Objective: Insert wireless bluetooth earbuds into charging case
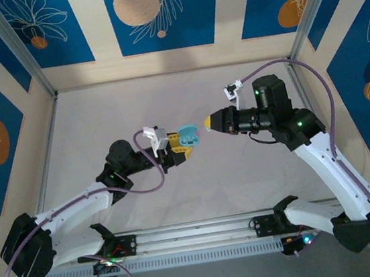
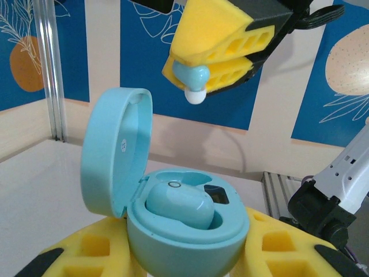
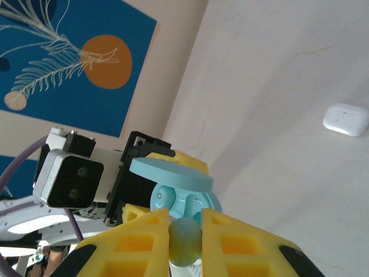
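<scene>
My left gripper point(image 1: 181, 148) is shut on the base of a cyan charging case point(image 1: 189, 137), holding it above the table with its lid point(image 2: 115, 151) swung open. One cyan earbud point(image 2: 179, 205) sits in a well of the case point(image 2: 185, 241), and the well beside it is empty. My right gripper point(image 1: 209, 122) is shut on a second cyan earbud point(image 2: 194, 81) with a white tip, pinched between its yellow fingers point(image 3: 138, 242). This earbud point(image 3: 184, 240) hangs just short of the open case point(image 3: 185, 196), apart from it.
A closed white case point(image 3: 345, 119) lies flat on the pale table point(image 1: 167, 100). Both arms meet above the middle of the table. Aluminium posts and blue patterned walls ring the table, and a rail point(image 1: 196, 233) runs along the near edge.
</scene>
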### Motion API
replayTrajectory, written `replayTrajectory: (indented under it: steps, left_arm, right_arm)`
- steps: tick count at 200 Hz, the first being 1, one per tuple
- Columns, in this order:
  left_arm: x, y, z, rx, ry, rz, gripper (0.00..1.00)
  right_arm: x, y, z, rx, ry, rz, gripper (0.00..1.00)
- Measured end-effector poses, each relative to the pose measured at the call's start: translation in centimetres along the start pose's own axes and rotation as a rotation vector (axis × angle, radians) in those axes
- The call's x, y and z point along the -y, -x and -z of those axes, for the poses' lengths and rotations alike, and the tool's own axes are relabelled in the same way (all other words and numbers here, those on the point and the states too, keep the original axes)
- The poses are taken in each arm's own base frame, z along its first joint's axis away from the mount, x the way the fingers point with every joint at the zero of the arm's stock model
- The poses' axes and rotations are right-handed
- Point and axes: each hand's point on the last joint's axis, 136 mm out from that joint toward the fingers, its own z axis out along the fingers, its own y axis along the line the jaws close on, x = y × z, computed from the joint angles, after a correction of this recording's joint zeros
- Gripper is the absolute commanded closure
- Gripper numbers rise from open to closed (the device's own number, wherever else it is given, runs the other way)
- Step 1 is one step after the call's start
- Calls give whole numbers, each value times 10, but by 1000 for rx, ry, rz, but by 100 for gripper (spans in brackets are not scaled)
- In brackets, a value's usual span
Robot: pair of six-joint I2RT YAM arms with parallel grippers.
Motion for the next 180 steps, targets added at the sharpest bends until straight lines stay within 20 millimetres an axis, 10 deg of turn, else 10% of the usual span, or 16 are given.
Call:
replayTrajectory:
  steps: [180]
  left_arm:
    - [1, 5, 1, 16, 1, -15, 67]
  right_arm:
    - [-6, -25, -39, -176, 43, 76, 83]
